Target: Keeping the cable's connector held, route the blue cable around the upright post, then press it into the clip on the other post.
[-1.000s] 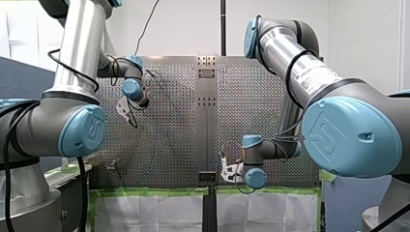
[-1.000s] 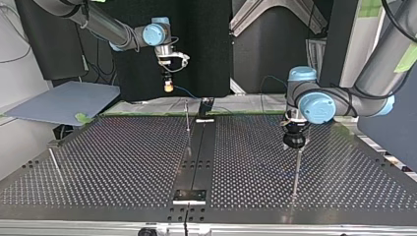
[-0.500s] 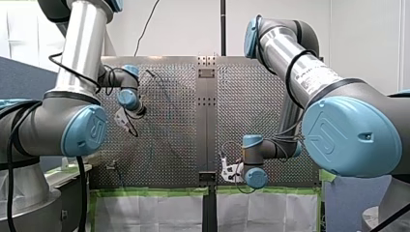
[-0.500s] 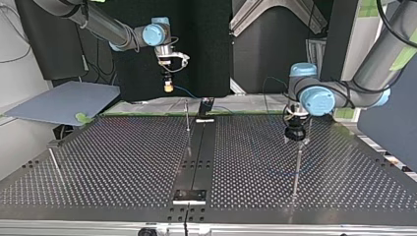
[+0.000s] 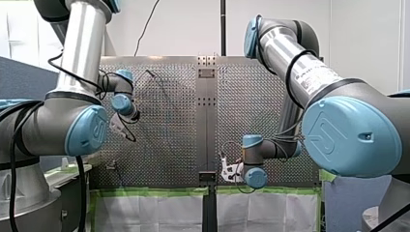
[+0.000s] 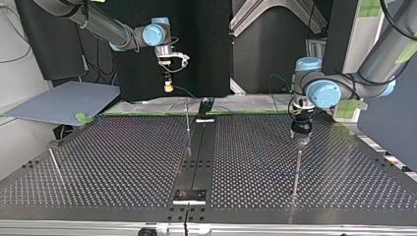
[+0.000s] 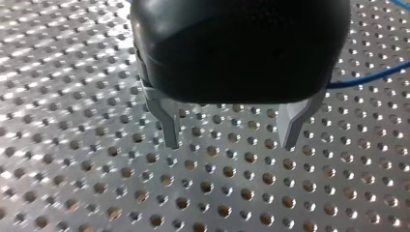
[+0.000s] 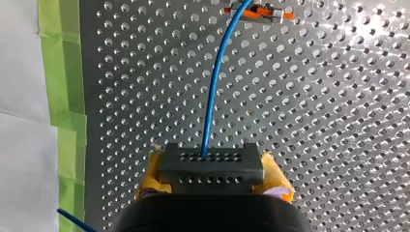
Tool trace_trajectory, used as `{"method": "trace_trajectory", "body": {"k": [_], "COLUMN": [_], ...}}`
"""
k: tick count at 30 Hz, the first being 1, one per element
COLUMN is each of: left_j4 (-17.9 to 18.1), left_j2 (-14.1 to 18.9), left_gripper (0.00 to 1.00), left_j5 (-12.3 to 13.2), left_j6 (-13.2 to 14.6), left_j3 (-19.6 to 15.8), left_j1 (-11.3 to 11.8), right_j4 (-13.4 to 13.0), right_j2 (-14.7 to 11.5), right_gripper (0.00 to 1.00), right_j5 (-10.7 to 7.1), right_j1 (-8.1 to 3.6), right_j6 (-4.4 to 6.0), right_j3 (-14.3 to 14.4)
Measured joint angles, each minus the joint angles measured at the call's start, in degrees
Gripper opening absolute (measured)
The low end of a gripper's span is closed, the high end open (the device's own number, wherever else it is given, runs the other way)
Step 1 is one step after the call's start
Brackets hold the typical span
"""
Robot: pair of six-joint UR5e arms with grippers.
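My right gripper (image 6: 168, 87) is clamping the dark connector (image 8: 211, 162) between its yellow pads (image 8: 276, 178), raised well above the perforated table (image 7: 72, 193). The blue cable (image 8: 212, 96) is running from the connector ahead to an orange clip (image 8: 256, 10). My left gripper (image 7: 230, 143) is hanging with metal fingers (image 7: 170, 130) spread wide and gripping nothing, just over the thin upright post (image 6: 296, 169) in the top view.

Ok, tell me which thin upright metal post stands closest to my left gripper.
The thin metal post at the top view's right, just beneath my left gripper; the middle post and the far-left post stand well away.
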Motion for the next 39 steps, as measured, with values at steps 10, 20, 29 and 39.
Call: {"method": "trace_trajectory", "body": {"k": [10, 20, 29, 39], "left_j4": [4.88, 9.45, 10.23, 10.1], "left_j2": [3.25, 4.41, 7.63, 9.74], "left_gripper": [1.0, 1.0, 1.0, 1.0], "left_j5": [1.41, 1.95, 1.99, 2.92], "left_j6": [-5.01, -9.72, -14.42, -18.02], "left_j3": [-4.71, -8.35, -9.21, -9.44], "left_j1": [1.74, 2.67, 3.18, 3.18], "right_j4": [-0.08, 0.03, -0.08, -0.09], "right_j2": [-0.01, -0.01, 0.0, 0.02], "right_gripper": [0.0, 0.0, 0.0, 0.0], "right_j5": [0.01, 0.01, -0.04, -0.41], "right_j1": [0.0, 0.0, 0.0, 0.0], "right_j6": [0.03, -0.04, -0.01, -0.09], "right_j3": [0.0, 0.01, 0.02, 0.01]}}
